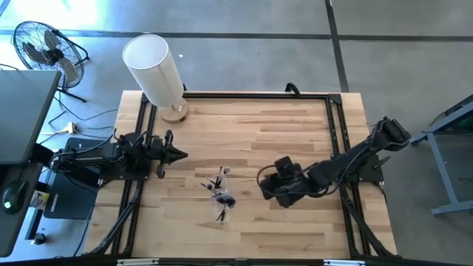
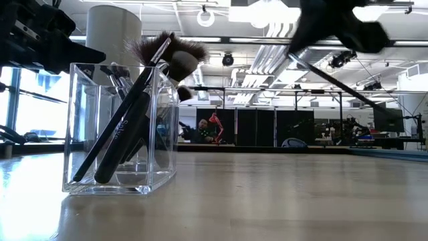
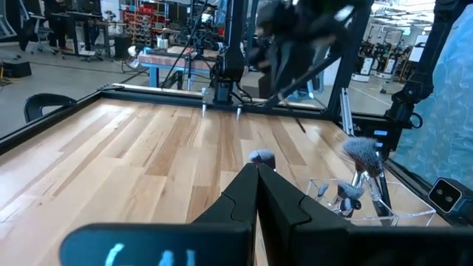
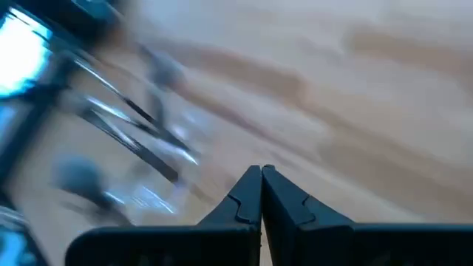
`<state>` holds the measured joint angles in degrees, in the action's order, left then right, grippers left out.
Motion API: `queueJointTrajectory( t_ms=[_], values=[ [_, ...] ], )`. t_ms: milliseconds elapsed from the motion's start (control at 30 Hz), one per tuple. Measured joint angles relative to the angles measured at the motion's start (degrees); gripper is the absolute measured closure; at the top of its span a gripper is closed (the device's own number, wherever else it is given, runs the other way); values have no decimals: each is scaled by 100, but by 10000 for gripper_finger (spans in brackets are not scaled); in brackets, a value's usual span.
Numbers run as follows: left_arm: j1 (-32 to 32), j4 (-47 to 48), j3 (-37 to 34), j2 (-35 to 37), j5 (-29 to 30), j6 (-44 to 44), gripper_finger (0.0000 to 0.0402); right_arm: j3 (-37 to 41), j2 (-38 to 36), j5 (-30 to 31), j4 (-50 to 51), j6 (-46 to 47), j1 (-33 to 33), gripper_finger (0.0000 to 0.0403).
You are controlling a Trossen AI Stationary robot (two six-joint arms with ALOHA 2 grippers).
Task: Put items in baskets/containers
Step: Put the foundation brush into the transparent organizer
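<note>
Low view shows the clear square plastic cup [image 2: 120,127] on the wooden counter [image 2: 281,201], dark-handled makeup brushes [image 2: 130,114] leaning inside. The left gripper [image 1: 177,154] has fingers pressed together, empty; the right gripper holds a thin dark brush. Loading isn't finished; next, put this brush in the cup.

A tall white cylinder [image 1: 153,68] on a round wooden base [image 1: 175,112] stands at the far left corner of the wooden surface [image 1: 288,140]. A black floor fan [image 1: 44,50] sits on the concrete floor beyond it.
</note>
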<state>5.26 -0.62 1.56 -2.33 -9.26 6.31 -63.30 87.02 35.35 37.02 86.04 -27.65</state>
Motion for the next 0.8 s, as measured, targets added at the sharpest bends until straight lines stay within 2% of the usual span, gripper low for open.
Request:
queueJointTrajectory(
  t_ms=[100, 200, 333, 433, 600, 800],
  values=[
    [0, 9, 0, 1, 0, 0, 398, -336, -2, 640, -689, -876, 65, 403],
    [0, 13, 0, 1, -2, 0, 398, -490, -4, 968, -2182, -2247, 170, 403],
    [0, 17, 2, -1, -2, 0, 398, -501, 172, 857, -4516, -4140, 395, 403],
    [0, 19, 2, 1, -4, 0, 398, -500, 572, 535, -5917, -5078, 550, 403],
    [0, 22, 2, -1, -4, 0, 398, -494, 1536, 10, -7513, -5447, 696, 403],
    [0, 26, 2, -1, -7, 0, 398, -488, 2498, -68, -7904, -5411, 676, 403]
  ],
)
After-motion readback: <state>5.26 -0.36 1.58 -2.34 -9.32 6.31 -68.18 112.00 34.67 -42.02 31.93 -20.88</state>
